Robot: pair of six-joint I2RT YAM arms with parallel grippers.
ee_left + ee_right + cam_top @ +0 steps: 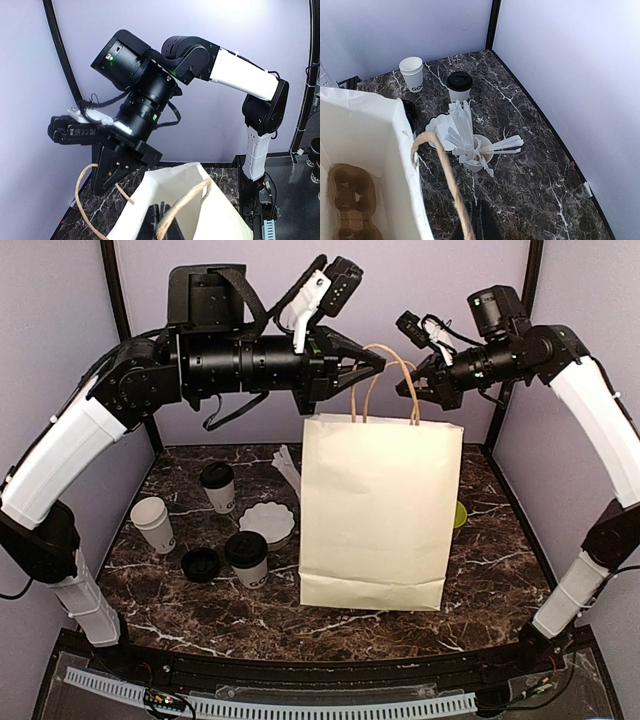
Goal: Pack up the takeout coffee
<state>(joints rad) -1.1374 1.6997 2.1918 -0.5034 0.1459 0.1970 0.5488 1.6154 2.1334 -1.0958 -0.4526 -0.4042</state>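
Observation:
A tall white paper bag [380,510] hangs above the table with its mouth held apart by its two twine handles. My left gripper [378,362] [164,217] is shut on the near-left handle [187,200]. My right gripper [413,380] [481,222] is shut on the other handle [445,175]. A brown cup carrier [347,200] lies at the bag's bottom. Two lidded takeout coffee cups stand left of the bag, one further back [218,487] [459,86] and one nearer [247,558]. Neither gripper touches them.
An unlidded white cup [153,524] [411,73] and a loose black lid [200,563] sit at the left. A white scalloped bowl [268,523] [440,131] and a small cup of straws [477,152] stand beside the bag. Something green [459,513] peeks out behind the bag's right edge.

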